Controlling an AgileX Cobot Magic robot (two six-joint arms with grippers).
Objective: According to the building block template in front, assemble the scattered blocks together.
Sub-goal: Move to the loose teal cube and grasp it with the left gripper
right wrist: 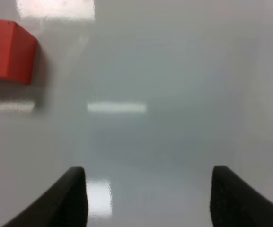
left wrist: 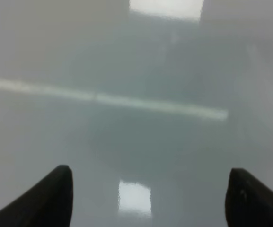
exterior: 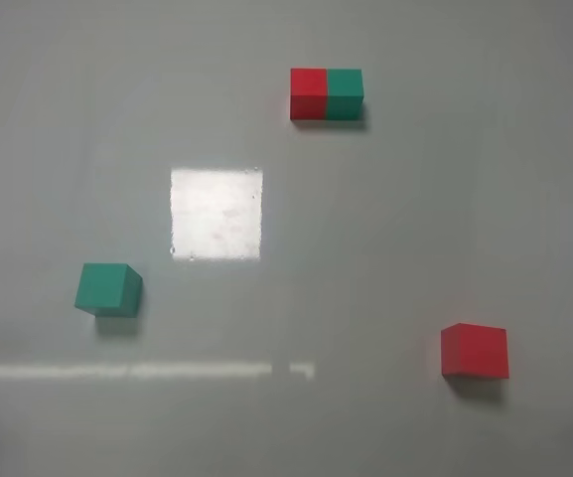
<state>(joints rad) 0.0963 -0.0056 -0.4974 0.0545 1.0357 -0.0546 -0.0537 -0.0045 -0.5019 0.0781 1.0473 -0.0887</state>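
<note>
Red-and-green template (exterior: 326,94) on grey table (exterior: 415,219); green cube (exterior: 108,288) well down-left of template, red cube (exterior: 475,351) well down-right of it; left gripper (left wrist: 150,198), right gripper (right wrist: 148,196), both spread apart, holding nothing

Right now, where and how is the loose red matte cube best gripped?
Probably take the loose red matte cube by two opposite upright side faces, coming straight down from above with the right gripper. It lies flat on the grey table, apart from everything, so all sides are free.
</note>
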